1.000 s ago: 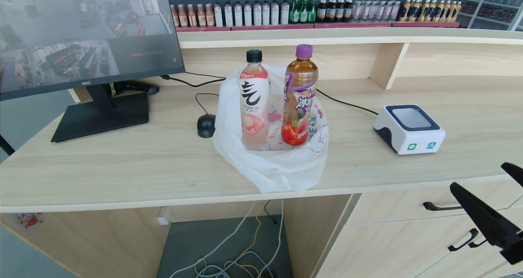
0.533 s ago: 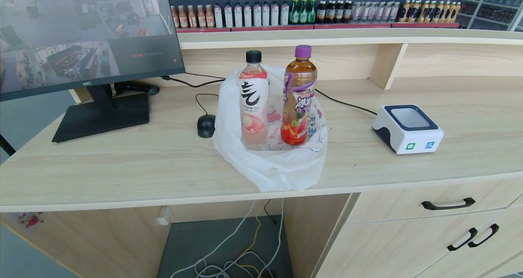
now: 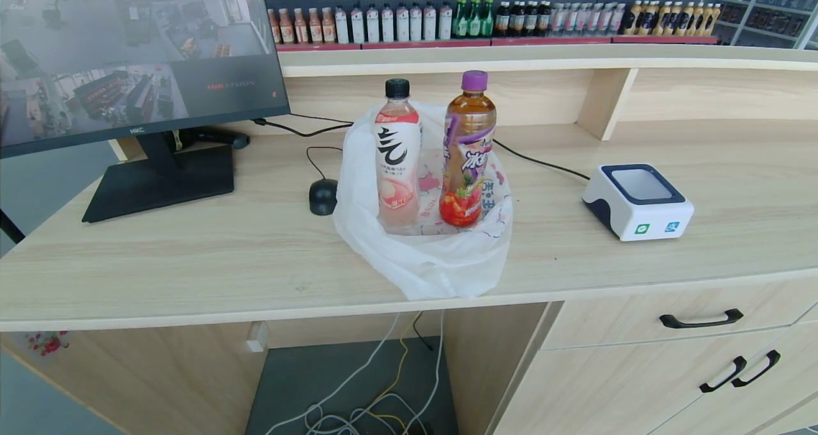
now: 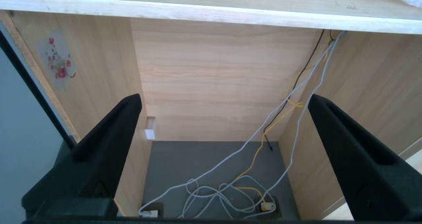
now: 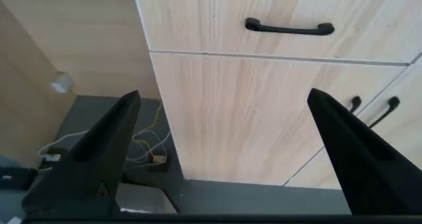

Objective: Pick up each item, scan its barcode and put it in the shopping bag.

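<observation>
White shopping bag (image 3: 422,262) sits open on the counter (image 3: 192,256). Two bottles stand upright in it, side by side with a gap between them: pink bottle (image 3: 397,160) with a black cap and tea bottle (image 3: 468,147) with a purple cap. Scanner (image 3: 639,202) is on the counter, well apart from the bag. Left gripper (image 4: 224,102) is below counter level, fingers (image 4: 109,138) spread wide and holding nothing; floor cables (image 4: 224,191) lie ahead between them. Right gripper (image 5: 224,95) is also spread wide and holding nothing, with a drawer handle (image 5: 289,28) ahead of its fingers (image 5: 349,145). Bag and bottles are well apart from both grippers.
</observation>
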Available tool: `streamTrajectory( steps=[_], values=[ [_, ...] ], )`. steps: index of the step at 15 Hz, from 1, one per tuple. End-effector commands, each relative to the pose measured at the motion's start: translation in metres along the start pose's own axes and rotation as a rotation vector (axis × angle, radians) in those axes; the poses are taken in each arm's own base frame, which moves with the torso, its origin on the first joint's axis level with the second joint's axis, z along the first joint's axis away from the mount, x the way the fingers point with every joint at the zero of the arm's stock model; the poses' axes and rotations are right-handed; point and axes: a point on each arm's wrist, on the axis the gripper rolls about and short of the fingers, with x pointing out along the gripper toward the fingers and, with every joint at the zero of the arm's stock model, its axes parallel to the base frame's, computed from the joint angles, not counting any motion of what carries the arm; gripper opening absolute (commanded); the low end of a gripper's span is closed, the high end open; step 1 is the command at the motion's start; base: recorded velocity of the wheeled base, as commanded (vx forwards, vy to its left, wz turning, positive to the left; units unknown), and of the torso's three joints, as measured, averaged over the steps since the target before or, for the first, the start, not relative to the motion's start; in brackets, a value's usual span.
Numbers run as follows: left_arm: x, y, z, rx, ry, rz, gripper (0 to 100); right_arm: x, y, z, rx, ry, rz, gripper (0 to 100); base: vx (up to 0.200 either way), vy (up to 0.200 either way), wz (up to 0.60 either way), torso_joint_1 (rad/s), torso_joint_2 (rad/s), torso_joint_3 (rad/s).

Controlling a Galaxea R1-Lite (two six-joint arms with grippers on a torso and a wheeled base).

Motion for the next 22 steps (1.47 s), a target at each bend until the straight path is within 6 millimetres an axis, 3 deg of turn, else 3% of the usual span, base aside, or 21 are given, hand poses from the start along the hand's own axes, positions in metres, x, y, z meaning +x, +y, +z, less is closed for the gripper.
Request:
streamTrajectory(
  steps=[1, 3, 7, 10, 13, 18, 22],
  values=[
    [0.0000, 0.0000, 0.0000, 0.000, 0.000, 0.000, 100, -0.0020, 0.0027, -0.0007, 0.017, -0.020, -0.069, 100, 0.000, 0.000, 0.00, 0.000, 0.00, 0.000],
    [0.0000, 0.0000, 0.0000, 0.000, 0.000, 0.000, 100, -0.0078, 0.0045, -0.0052, -0.013, -0.104, 0.094, 100, 0.000, 0.000, 0.00, 0.000, 0.00, 0.000],
    [0.0000, 0.0000, 0.0000, 0.000, 0.000, 0.000, 100, -0.0024, 0.0047, -0.0073, -0.041, -0.186, 0.087, 100, 0.000, 0.000, 0.00, 0.000, 0.00, 0.000],
    [0.0000, 0.0000, 0.0000, -0.002, 0.000, 0.000, 100, -0.0023, 0.0048, -0.0081, -0.044, -0.179, 0.091, 100, 0.000, 0.000, 0.00, 0.000, 0.00, 0.000],
    [0.0000, 0.0000, 0.0000, 0.001, 0.000, 0.000, 100, -0.0023, 0.0048, -0.0079, -0.037, -0.180, 0.093, 100, -0.200, 0.000, 0.00, 0.007, 0.00, 0.001],
    [0.0000, 0.0000, 0.0000, 0.000, 0.000, 0.000, 100, -0.0023, 0.0048, -0.0079, -0.038, -0.180, 0.090, 100, 0.000, 0.000, 0.00, 0.000, 0.00, 0.000],
    [0.0000, 0.0000, 0.0000, -0.003, 0.000, 0.002, 100, -0.0023, 0.0048, -0.0079, -0.041, -0.180, 0.089, 100, 0.000, -0.200, 0.00, 0.001, 0.01, 0.005]
  ],
)
